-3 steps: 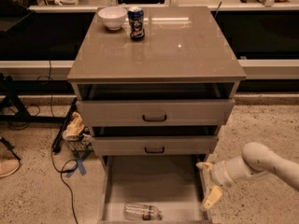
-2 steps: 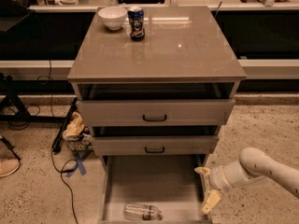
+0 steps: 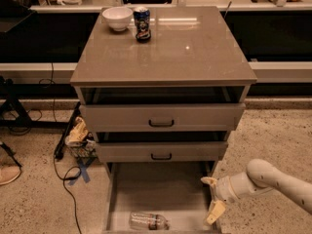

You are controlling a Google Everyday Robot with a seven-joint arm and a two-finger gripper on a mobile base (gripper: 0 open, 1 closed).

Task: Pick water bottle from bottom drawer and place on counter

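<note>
The water bottle (image 3: 148, 222), clear with a dark label band, lies on its side on the floor of the open bottom drawer (image 3: 161, 189), near its front. My gripper (image 3: 211, 197) comes in from the right on a white arm and hangs over the drawer's right wall, right of the bottle and apart from it. Its fingers (image 3: 216, 211) are spread and hold nothing. The counter (image 3: 163, 45) is the glossy grey-beige top of the cabinet above.
A white bowl (image 3: 117, 18) and a dark blue can (image 3: 142, 23) stand at the counter's far left. Two upper drawers with black handles (image 3: 161, 124) are slightly open. Cables, a bag and clutter (image 3: 78, 135) lie on the floor at the left.
My gripper has moved a little left and down toward the bottom drawer's right wall. The bottle has not moved.
</note>
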